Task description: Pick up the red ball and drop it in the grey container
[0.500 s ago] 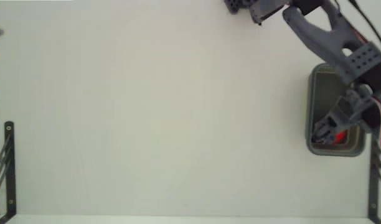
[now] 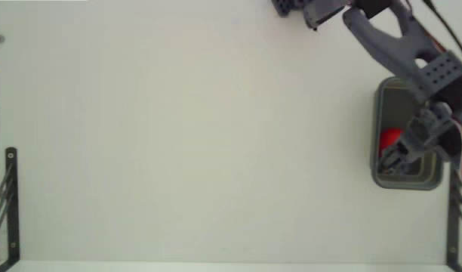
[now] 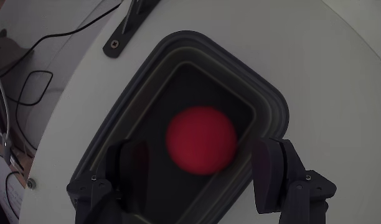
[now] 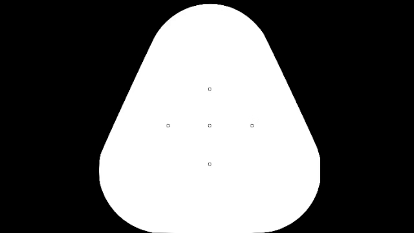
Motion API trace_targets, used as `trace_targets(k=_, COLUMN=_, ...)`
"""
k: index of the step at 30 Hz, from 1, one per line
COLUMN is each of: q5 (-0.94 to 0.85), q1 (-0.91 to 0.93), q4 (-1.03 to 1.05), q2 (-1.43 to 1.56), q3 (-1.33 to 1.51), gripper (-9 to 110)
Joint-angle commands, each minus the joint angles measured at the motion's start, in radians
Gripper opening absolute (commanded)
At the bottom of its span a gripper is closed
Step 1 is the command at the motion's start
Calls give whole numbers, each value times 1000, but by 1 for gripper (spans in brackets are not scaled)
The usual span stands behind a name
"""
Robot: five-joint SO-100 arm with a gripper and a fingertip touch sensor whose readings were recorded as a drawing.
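The red ball [image 2: 389,137] lies inside the grey container [image 2: 377,113] at the right edge of the white table in the fixed view. My gripper [image 2: 395,157] hovers over the tub's lower half, with the arm coming down from the top right. In the wrist view the ball [image 3: 201,140] appears slightly blurred, deep in the hollow of the container [image 3: 178,46]. My gripper [image 3: 197,158] is open, its two dark fingers [image 3: 271,168] standing wide apart on either side of the ball without touching it.
Black metal brackets stand at the table's left edge [image 2: 10,204] and right edge [image 2: 451,219]. In the wrist view a black bracket [image 3: 131,22] lies just beyond the tub, and cables [image 3: 28,81] run off the table's edge on the left.
The ball has left the fingers and moved up-left inside the container. The gripper has opened and stays over the tub.
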Motion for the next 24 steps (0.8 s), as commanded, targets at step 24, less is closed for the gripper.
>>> trace_targets(k=24, q5=3, q1=104, q4=-26, q2=242, q3=163, gripper=110)
